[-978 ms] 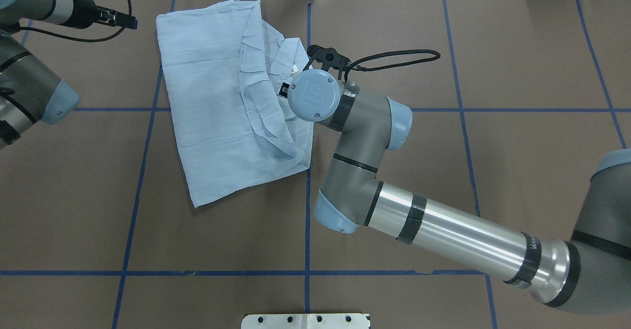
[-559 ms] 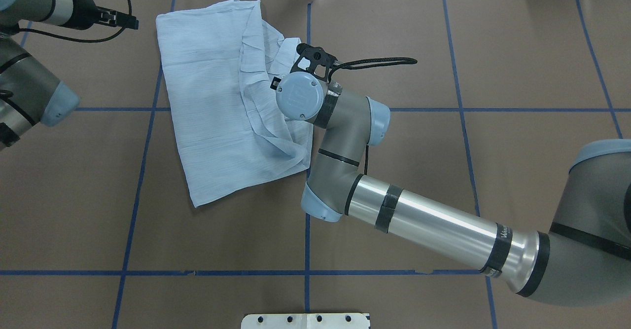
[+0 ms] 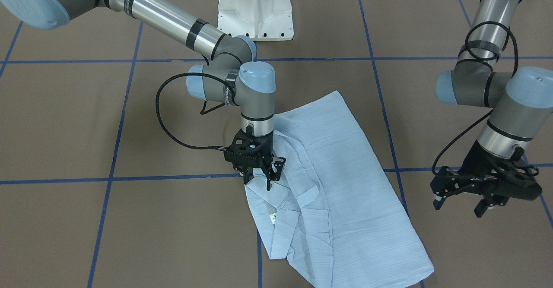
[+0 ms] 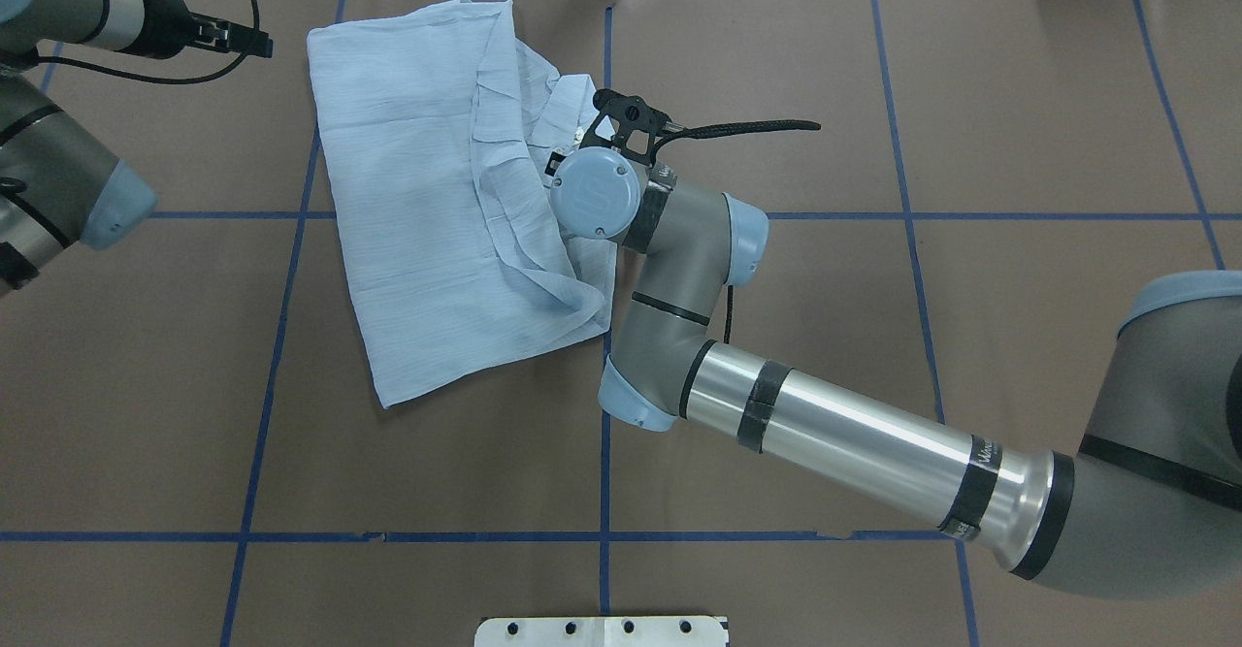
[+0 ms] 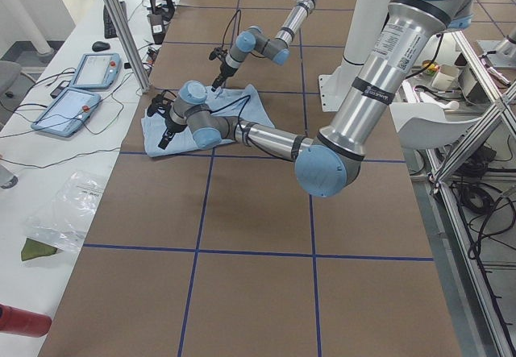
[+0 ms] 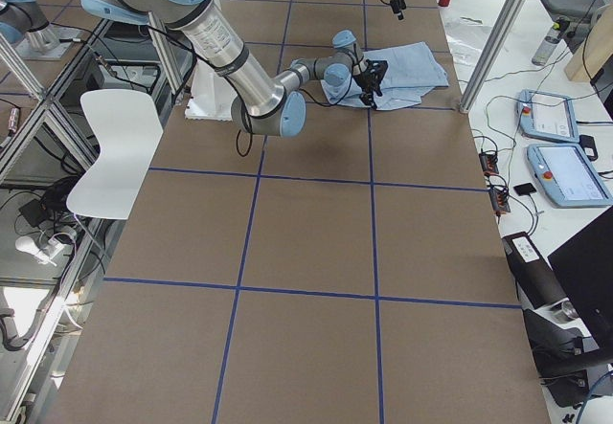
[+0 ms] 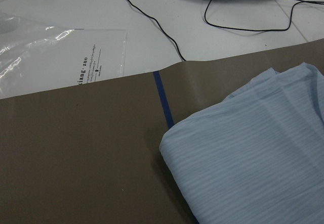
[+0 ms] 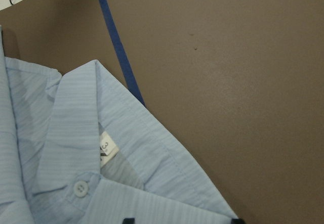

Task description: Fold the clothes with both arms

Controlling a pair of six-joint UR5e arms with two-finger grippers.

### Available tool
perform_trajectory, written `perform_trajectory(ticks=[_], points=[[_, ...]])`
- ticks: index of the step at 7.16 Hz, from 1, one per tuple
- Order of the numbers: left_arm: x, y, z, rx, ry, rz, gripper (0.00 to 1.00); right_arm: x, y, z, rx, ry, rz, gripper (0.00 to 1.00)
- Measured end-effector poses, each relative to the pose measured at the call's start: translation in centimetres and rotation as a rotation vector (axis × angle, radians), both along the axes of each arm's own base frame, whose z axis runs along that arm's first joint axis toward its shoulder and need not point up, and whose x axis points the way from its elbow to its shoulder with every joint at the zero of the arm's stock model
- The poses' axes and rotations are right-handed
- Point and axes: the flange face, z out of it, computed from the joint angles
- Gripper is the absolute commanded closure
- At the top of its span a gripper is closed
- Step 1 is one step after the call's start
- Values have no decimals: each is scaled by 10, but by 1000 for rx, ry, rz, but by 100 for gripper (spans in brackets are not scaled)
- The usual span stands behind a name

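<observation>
Front view: brown paper tabletop (image 3: 86, 128) gridded with blue tape (image 3: 410, 58), shirt (image 3: 345, 184) lying folded near the middle, a bit skewed. Right claw (image 3: 261, 176) sits spread right over the collar (image 3: 276, 201), pinching nothing; left claw (image 3: 458, 206) hangs spread above bare paper beside the shirt

Overhead: shirt is up by the far edge

Left side: white desk (image 5: 48, 155) with blue pendants (image 5: 89, 71)

Right side: white chair (image 6: 120, 137)

Left wrist: plastic bag (image 7: 50, 47) past the tabletop edge

Right wrist: size tag (image 8: 105, 148) and button (image 8: 79, 188) on the collar

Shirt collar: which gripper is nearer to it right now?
Right. The right gripper is directly above the collar, jaws open; the left gripper hangs beyond the shirt's opposite edge, over the table.
</observation>
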Motion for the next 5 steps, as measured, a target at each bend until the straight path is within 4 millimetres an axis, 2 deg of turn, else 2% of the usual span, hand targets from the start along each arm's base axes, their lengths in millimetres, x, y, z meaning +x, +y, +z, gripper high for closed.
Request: perform_trajectory(ticks=[1,2,5], points=[[0,0,0,0,-1,-1,0,0,0,1,-2,1,3,80],[1,0,0,0,-1,-1,0,0,0,2,-4,-1,8,100],[1,0,0,-1,-1,-1,0,4,-1,1,-17,-18,28,100]])
